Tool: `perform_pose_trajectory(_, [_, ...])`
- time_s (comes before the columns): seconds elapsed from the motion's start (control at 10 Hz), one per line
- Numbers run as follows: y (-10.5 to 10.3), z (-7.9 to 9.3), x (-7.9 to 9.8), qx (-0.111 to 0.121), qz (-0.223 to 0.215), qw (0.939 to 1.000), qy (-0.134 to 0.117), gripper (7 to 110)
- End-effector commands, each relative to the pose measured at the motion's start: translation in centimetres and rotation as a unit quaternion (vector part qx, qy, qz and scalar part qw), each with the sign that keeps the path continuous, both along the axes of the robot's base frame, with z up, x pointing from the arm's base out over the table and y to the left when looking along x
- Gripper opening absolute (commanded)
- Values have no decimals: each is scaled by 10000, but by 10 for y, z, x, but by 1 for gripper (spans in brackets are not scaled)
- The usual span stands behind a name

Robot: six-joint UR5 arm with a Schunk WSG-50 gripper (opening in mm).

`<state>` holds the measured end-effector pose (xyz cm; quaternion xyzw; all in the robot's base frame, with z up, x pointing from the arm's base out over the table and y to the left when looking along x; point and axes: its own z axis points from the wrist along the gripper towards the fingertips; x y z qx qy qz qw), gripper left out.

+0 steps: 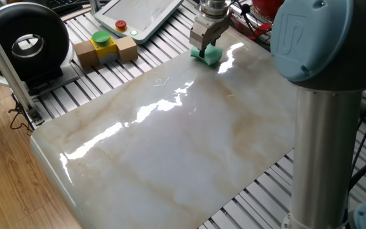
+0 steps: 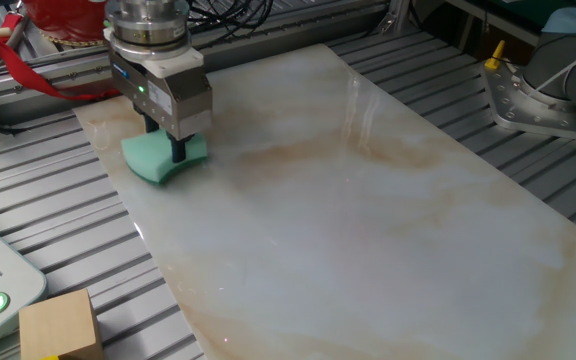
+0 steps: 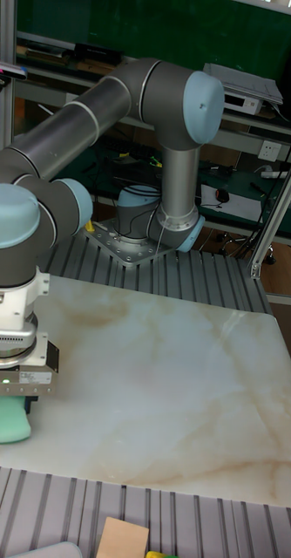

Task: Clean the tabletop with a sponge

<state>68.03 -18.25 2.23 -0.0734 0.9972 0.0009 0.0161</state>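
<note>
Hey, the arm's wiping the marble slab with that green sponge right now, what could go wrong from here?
1. The sponge sits close to the tabletop edge; a further stroke that way might push it onto the grey slats.
2. The gripper pinches only the sponge's middle, so the foam may fold or slip out.
3. Red straps and cables lie just beyond that corner and might snag the wrist.

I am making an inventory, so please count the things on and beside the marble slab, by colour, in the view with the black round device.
Teal: 1, the sponge, held on the tabletop
Yellow-and-green: 1, the button
Tan: 2, the wooden blocks on either side of the button
Black: 1, the round device
White: 1, the pendant
Total: 6
</note>
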Motion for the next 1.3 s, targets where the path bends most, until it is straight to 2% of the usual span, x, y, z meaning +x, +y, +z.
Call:
perform_pose_trajectory(0.0, [5, 3, 9, 23, -32, 10000, -24, 7])
perform_pose_trajectory(0.3, [2, 1, 7, -26, 60, 10000, 69, 7])
perform_pose_trajectory(1.1, [8, 1, 12, 71, 145, 9999, 45, 7])
perform_pose_trajectory(1.2, [7, 1, 12, 3, 129, 9999, 61, 7])
